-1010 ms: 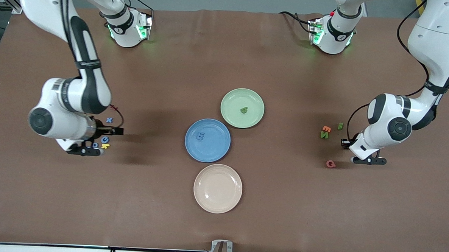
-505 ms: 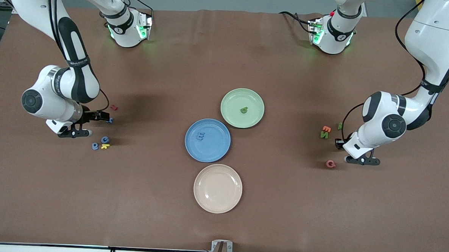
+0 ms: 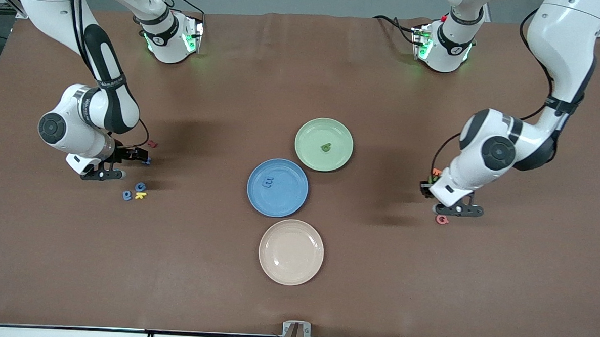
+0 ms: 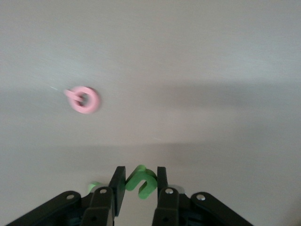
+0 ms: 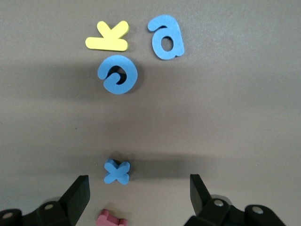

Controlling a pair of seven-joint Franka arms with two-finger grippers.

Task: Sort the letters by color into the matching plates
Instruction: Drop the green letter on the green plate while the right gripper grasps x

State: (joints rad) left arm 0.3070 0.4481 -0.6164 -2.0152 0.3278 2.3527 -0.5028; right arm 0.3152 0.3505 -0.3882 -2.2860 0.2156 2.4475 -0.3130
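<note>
Over the last second the left gripper (image 3: pixel 452 209), its jaws narrowed on a small dark green foam letter (image 4: pixel 140 181), has travelled from the left arm's end of the table toward the plates and now hangs over the small red letter (image 3: pixel 442 219), which the left wrist view renders as a pinkish ring on the cloth; the grip suggests a carry to the green plate is under way. The right gripper (image 3: pixel 102 174) has swung away from the trio of letters nearer the front camera and now stands low with jaws wide, straddling the small blue X-shaped letter (image 5: pixel 116 171), a pink letter (image 5: pixel 111 220) just beside it; a closing pinch on the X appears to be the next step. The yellow K-shaped letter (image 5: pixel 108 37) and two rounded blue letters (image 5: pixel 118 74) lie untouched on the brown table (image 3: pixel 294 300). The pale green glossy round plate (image 3: pixel 311 133) holds one dark green letter. The medium blue round plate (image 3: pixel 291 201), touching it and nearer the camera, holds one blue letter. The cream-beige round plate (image 3: pixel 290 269), nearest the camera, holds nothing.
</note>
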